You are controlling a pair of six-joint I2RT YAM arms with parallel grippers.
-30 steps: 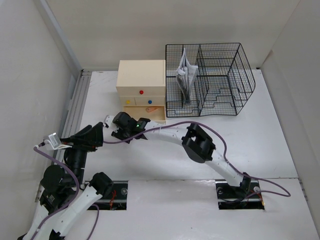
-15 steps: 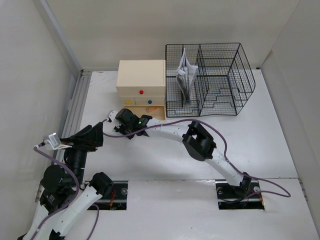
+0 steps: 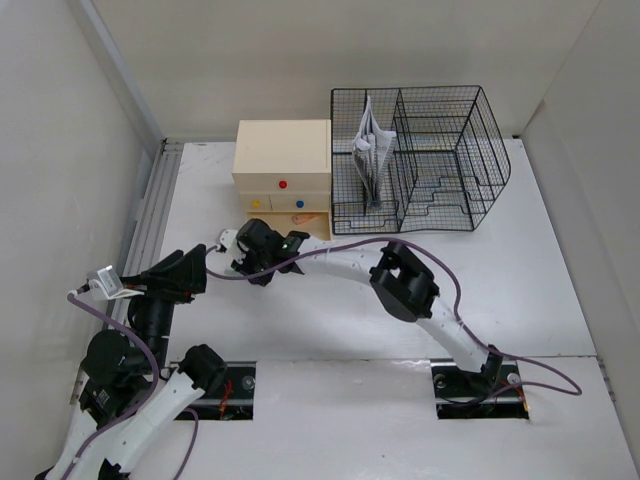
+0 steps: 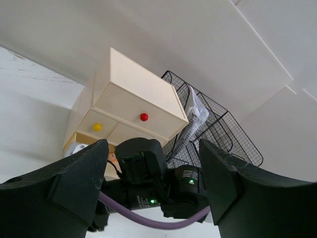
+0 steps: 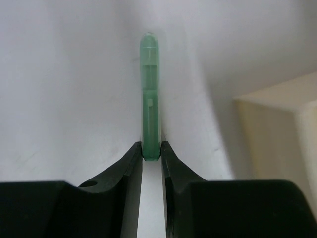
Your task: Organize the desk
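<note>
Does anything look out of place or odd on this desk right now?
The wooden drawer box has its bottom drawer pulled open with an orange item inside. The right gripper is shut on a green pen near the box. Papers in the wire basket sit bent and leaning.

Desk (image 3: 540,275) smooth, matt white; drawer box (image 3: 282,146) pale matt wood; basket (image 3: 470,150) black wire — pen (image 5: 149,79) translucent green plastic.

text: none legible | white tag (image 3: 106,284), left side: print perhaps, too small to read
</note>
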